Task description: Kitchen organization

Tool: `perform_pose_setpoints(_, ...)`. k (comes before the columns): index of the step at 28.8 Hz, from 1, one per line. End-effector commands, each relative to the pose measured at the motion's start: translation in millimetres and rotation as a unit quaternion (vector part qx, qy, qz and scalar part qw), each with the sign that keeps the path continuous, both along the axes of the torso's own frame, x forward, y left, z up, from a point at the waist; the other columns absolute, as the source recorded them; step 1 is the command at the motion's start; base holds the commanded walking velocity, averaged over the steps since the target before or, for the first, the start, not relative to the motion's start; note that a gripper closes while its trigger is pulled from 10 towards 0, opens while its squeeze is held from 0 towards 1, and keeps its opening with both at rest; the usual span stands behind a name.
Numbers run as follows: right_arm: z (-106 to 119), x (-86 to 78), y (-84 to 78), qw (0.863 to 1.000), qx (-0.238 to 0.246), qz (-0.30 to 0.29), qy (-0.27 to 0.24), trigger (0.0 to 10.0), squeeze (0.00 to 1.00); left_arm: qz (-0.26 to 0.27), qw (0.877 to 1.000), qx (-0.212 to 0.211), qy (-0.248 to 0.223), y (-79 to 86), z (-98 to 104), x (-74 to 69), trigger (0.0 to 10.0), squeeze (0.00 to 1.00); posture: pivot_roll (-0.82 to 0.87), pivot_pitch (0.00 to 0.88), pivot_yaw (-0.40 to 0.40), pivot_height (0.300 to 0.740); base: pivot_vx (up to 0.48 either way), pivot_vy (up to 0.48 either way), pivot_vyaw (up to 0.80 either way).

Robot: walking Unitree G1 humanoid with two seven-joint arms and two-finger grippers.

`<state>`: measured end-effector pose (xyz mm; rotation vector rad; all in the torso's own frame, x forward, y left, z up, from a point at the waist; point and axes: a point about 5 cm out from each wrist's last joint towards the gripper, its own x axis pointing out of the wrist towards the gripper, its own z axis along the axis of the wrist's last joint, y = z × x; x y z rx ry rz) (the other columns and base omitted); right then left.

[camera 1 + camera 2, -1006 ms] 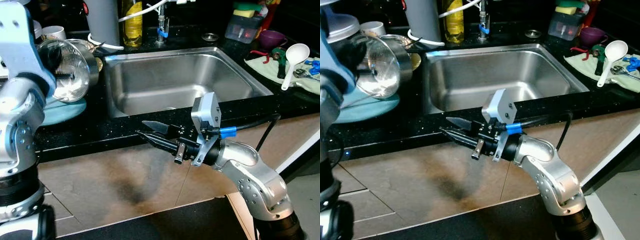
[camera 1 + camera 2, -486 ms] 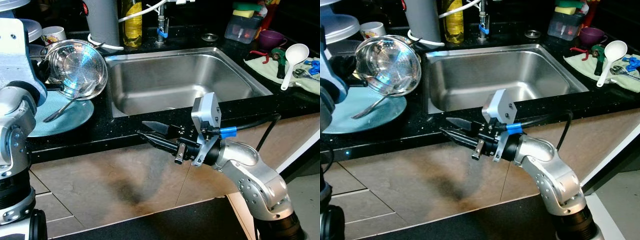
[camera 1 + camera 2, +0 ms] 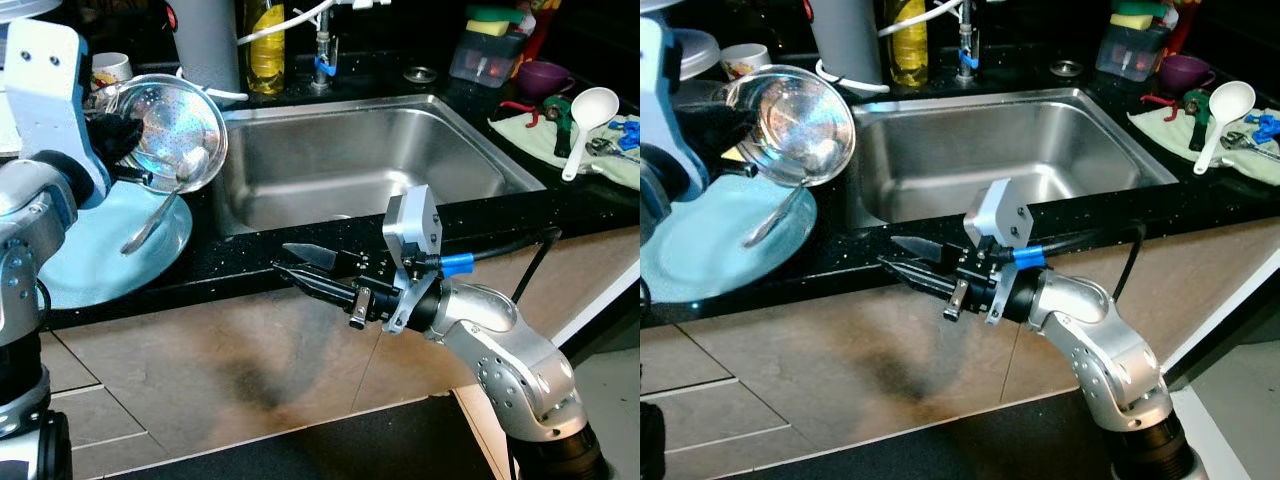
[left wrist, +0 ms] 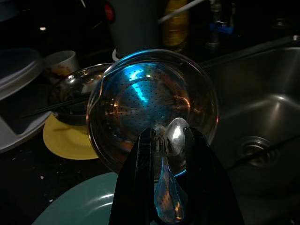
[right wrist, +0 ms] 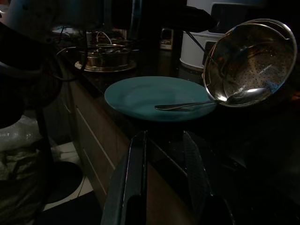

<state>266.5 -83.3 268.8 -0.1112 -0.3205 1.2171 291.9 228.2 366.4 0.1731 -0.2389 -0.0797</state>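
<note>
At the upper left of the frame, a perforated stainless-steel colander (image 3: 172,135) was tilted beside a round teal plate (image 3: 95,250) on the black speckled countertop (image 3: 250,255). The left gripper (image 4: 165,154) was seen in the left wrist view with a silver spoon (image 4: 169,176) beyond its two black fingers, the bowl of the spoon lying against the colander's inner wall; whether the colander's rim was pinched could not be told. Behind the colander, a white mug (image 3: 108,68) stood by a grey cylindrical appliance (image 3: 205,40) and a yellow bottle (image 3: 264,45). At centre, a rectangular stainless-steel sink (image 3: 360,155) was set into the counter. Below its front edge, the right gripper (image 3: 300,266) was held out level before the tan cabinet fronts (image 3: 250,350), its fingers parted and grasping nothing. At the upper right, a white plastic ladle (image 3: 586,115) was laid on a pale cloth (image 3: 540,135), near a purple bowl (image 3: 545,75).
</note>
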Motion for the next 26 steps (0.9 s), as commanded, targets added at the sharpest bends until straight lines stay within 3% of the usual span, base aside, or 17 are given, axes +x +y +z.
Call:
perform_pose_setpoints(1,-1.9,-3.9,0.9,1.0,-0.005,0.009,0.003,10.0,0.0,-0.009,1.0,-0.004,-0.004,1.2,5.0,-2.8,0.0,0.0,-0.04,0.148,-0.013,0.74,0.0,0.0,0.0)
perform_pose_setpoints(4,-1.7,-4.1,0.9,1.0,-0.005,0.009,0.003,10.0,0.0,-0.02,1.0,-0.012,-0.007,0.5,7.9,-3.3,0.0,0.0,-0.04,0.149,-0.014,0.74,0.0,0.0,0.0)
perform_pose_setpoints(9,-0.6,-5.0,0.5,1.0,-0.003,0.01,0.002,10.0,0.0,-0.074,0.994,-0.071,-0.045,1.9,24.7,-7.7,0.0,0.0,-0.04,0.154,-0.013,0.74,0.0,0.0,0.0)
perform_pose_setpoints(14,-0.5,-5.0,0.3,1.0,-0.004,0.01,0.002,10.0,0.0,-0.094,0.99,-0.088,-0.054,0.8,29.4,-8.9,0.0,0.0,-0.04,0.154,-0.015,0.74,0.0,0.0,0.0)
perform_pose_setpoints(17,-0.6,-5.1,0.2,1.0,-0.004,0.01,0.003,10.0,0.0,-0.135,0.982,-0.116,-0.056,-3.8,32.9,-10.2,0.0,0.0,-0.04,0.157,-0.014,0.74,0.0,0.0,0.0)
perform_pose_setpoints(21,-0.5,-5.2,0.0,1.0,-0.005,0.01,0.004,10.0,0.0,-0.168,0.977,-0.125,-0.044,-7.0,32.5,-10.8,0.0,0.0,-0.05,0.158,-0.012,0.74,0.0,0.0,0.0)
perform_pose_setpoints(24,-0.4,-5.5,-0.1,1.0,-0.005,0.011,0.005,10.0,0.0,-0.224,0.97,-0.093,-0.02,-11.7,30.0,-16.8,0.0,0.0,-0.05,0.159,-0.011,0.74,0.0,0.0,0.0)
perform_pose_setpoints(26,-0.5,-5.5,-0.1,1.0,-0.005,0.011,0.005,10.0,0.0,-0.233,0.969,-0.086,-0.012,-12.4,27.7,-18.3,0.0,0.0,-0.05,0.159,-0.011,0.74,0.0,0.0,0.0)
